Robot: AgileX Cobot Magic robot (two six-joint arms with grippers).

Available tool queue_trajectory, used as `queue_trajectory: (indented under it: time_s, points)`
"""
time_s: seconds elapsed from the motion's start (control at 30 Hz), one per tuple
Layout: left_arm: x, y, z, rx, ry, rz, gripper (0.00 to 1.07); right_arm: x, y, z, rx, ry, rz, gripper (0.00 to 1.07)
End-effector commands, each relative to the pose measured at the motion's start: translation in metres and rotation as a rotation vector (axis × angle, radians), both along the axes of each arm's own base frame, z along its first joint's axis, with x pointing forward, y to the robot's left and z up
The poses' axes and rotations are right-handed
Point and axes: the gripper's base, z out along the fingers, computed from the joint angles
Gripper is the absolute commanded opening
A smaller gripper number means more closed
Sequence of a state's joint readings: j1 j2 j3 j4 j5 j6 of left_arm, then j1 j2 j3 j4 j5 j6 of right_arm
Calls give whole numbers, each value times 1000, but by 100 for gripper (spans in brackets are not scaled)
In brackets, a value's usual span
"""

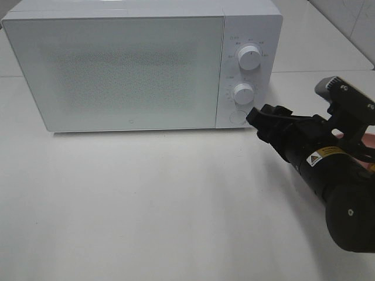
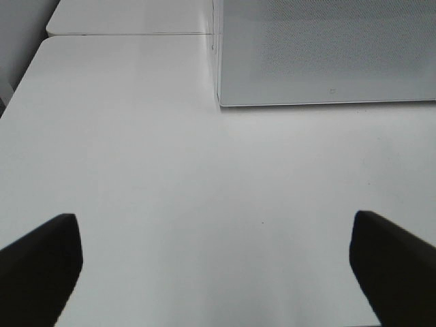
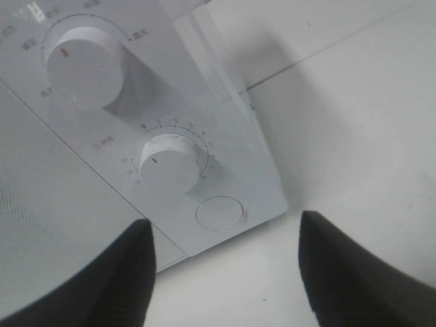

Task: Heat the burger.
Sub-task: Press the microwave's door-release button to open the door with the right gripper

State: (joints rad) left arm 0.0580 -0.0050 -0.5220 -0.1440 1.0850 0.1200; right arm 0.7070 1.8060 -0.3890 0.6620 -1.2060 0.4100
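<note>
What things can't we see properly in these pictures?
Inside the microwave: every view shows only its shut, frosted door.
The burger: in no view.
Writing around the knobs: too small in the high view, blurry in the right wrist view.
Pink thing: high view, mostly behind the right arm.

Wide-spread left claw (image 2: 212, 218) over table (image 2: 136, 143), microwave (image 2: 327, 54) beyond.

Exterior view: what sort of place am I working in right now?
Likely a test bench staged as a kitchen rather than a home: a white microwave with two dials stands on a plain white table.
</note>
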Motion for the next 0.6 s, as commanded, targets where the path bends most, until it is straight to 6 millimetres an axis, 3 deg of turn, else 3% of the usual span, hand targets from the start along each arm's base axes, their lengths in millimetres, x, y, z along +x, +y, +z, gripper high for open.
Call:
queue_trajectory:
  time_s: [0.03, 0.07, 0.23, 0.27, 0.4, 0.6]
  points:
    - [-2, 0, 0, 2, -29, 4, 100, 0, 4, 1, 235, 14, -2, 46]
    - [-2, 0, 0, 2, -29, 4, 100, 0, 4, 1, 235, 14, -2, 46]
    - [-2, 0, 0, 2, -29, 4, 100, 0, 4, 1, 568, 50, -49, 25]
    - [-2, 0, 0, 2, -29, 4, 100, 0, 4, 1, 568, 50, -49, 25]
    - [-2, 0, 0, 2, -29, 4, 100, 0, 5, 1, 831, 80, -92, 13]
    - [-2, 0, 0, 2, -29, 4, 100, -2, 5, -6, 946, 170, -141, 0]
